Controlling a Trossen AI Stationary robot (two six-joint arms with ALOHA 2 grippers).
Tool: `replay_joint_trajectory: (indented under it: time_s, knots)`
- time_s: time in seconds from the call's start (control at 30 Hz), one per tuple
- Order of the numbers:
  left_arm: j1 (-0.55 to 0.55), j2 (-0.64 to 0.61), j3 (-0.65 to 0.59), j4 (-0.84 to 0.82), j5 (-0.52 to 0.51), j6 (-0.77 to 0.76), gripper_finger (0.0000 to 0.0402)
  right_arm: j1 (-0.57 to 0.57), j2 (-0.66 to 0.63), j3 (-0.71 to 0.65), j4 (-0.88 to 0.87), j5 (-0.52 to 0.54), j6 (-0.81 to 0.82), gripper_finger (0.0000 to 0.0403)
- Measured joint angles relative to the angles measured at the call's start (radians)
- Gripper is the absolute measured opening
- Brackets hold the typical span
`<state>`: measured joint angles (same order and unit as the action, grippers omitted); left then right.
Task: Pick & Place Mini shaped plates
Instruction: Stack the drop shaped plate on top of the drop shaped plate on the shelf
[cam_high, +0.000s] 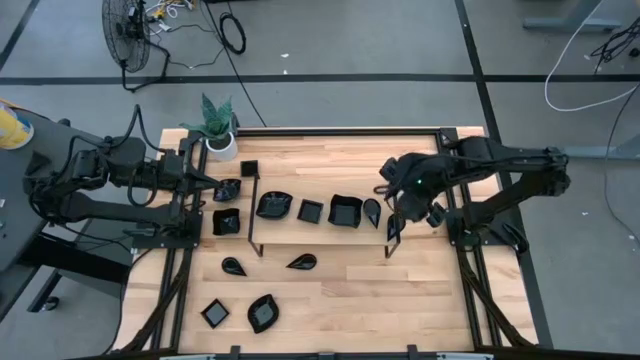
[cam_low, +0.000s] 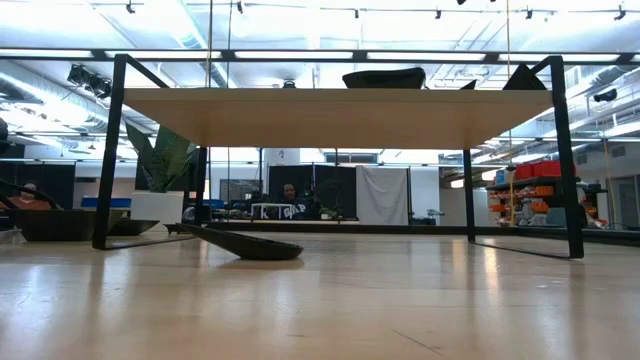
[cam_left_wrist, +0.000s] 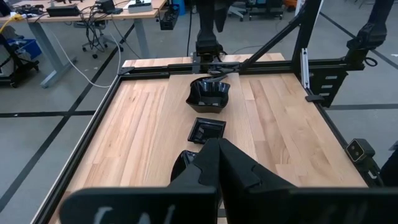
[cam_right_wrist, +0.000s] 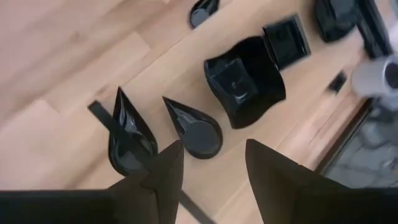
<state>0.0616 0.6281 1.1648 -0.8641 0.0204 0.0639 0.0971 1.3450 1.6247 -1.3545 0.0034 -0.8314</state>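
Several glossy black mini shaped plates lie on a raised wooden shelf (cam_high: 320, 228): a leaf-shaped one (cam_high: 270, 205), a square (cam_high: 310, 210), a wavy square (cam_right_wrist: 245, 81) and two teardrops (cam_right_wrist: 196, 127) (cam_right_wrist: 130, 134). More plates lie flat on the table, among them a teardrop (cam_high: 233, 265) and a leaf (cam_high: 263, 312). My right gripper (cam_right_wrist: 211, 168) hangs open above the shelf's right end, fingers slanting down over the teardrops and touching nothing. My left gripper (cam_left_wrist: 214, 152) is shut and holds nothing, raised at the table's left side near a plate (cam_high: 228, 188).
The shelf stands on a thin black frame (cam_low: 110, 150), with free room under it. A white pot with a green plant (cam_high: 220, 135) stands at the far left corner. Black rails (cam_high: 470, 290) run along the table's sides. The near right of the table (cam_high: 400, 300) is bare wood.
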Motion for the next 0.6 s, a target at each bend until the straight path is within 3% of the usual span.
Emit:
replay_joint_trajectory:
  time_s: [0.37,0.6]
  knots:
    - [0.000,0.000,0.000,0.000,0.000,0.000,0.0003,0.054,0.099,0.013,-0.010,0.019,-0.099,0.0176]
    - [0.000,0.000,0.000,0.000,0.000,0.000,0.0003,0.080,0.117,0.011,-0.046,-0.056,-0.117,0.0176]
